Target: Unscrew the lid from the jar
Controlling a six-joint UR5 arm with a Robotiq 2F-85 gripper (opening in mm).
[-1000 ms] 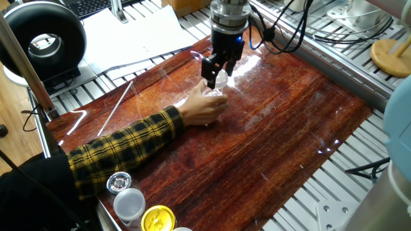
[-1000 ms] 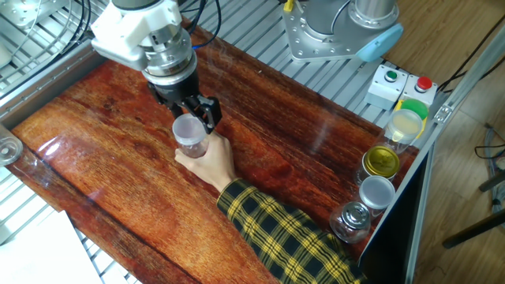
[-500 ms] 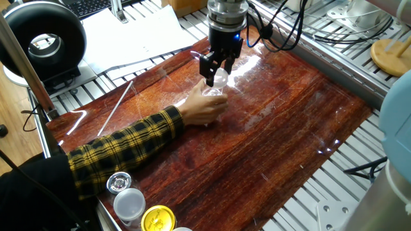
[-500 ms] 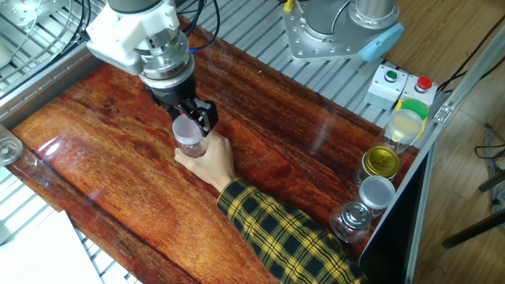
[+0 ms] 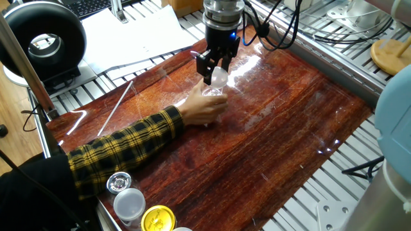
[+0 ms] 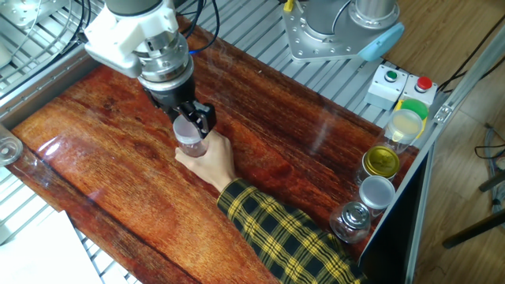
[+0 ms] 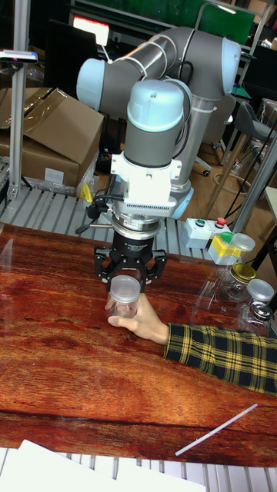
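Fingers: the gripper (image 7: 125,286) fingers (image 6: 204,120) are clamped on the lid (image 7: 125,288).
Jar: the jar (image 7: 121,306) stands upright on the bench (image 6: 284,150), directly under the lid.
Hand: a person's hand (image 6: 209,162) holds the jar.

The person's hand (image 6: 211,160) wraps the jar (image 7: 121,306), hiding its lower body and base. The gripper (image 7: 125,275) fingers cover the sides of the lid (image 7: 124,287), so any gap between lid and jar cannot be told. The sleeve (image 5: 122,142) runs off the picture's edge.
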